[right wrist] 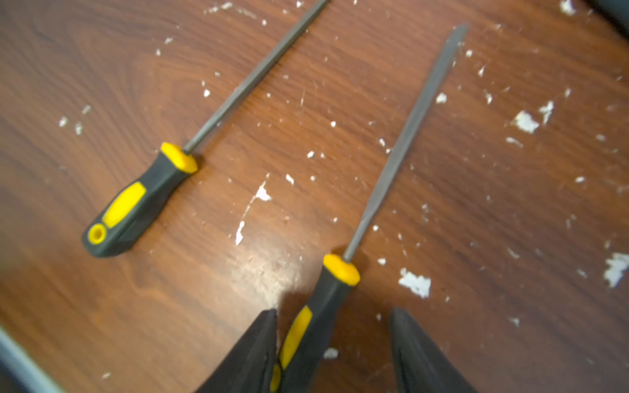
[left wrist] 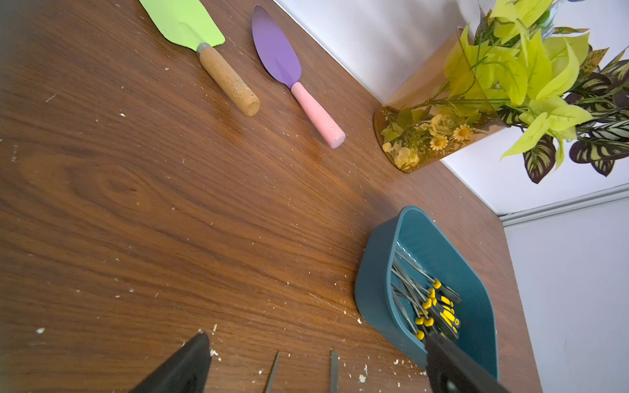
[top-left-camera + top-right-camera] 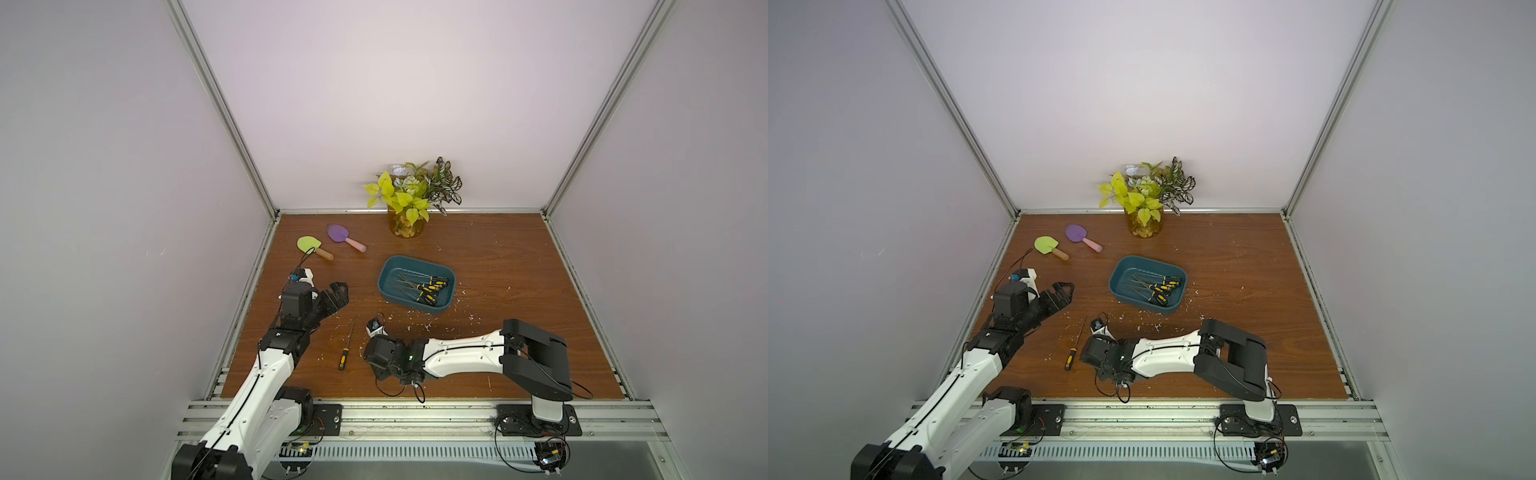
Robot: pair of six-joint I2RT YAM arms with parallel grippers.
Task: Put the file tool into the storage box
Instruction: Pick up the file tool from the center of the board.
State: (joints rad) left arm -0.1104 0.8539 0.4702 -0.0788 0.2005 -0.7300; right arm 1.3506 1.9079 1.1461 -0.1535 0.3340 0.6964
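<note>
Two black-and-yellow file tools lie on the wooden table. One file (image 1: 391,153) has its handle between the fingers of my right gripper (image 1: 333,310). The jaws stand open: the handle rests against one finger and a gap shows on the other side. In both top views the right wrist (image 3: 390,353) hides this file. The other file (image 3: 346,347) (image 1: 143,200) lies free to its left. The teal storage box (image 3: 409,304) (image 2: 374,289) sits further back with several files (image 3: 428,289) inside. My left gripper (image 3: 336,293) (image 2: 316,357) hovers open and empty, left of the box.
A green trowel (image 3: 311,246) and a purple trowel (image 3: 343,237) lie at the back left. An amber jar of plants (image 3: 405,226) stands by the back wall. White flakes (image 1: 415,282) litter the wood. Enclosure walls bound the table on three sides.
</note>
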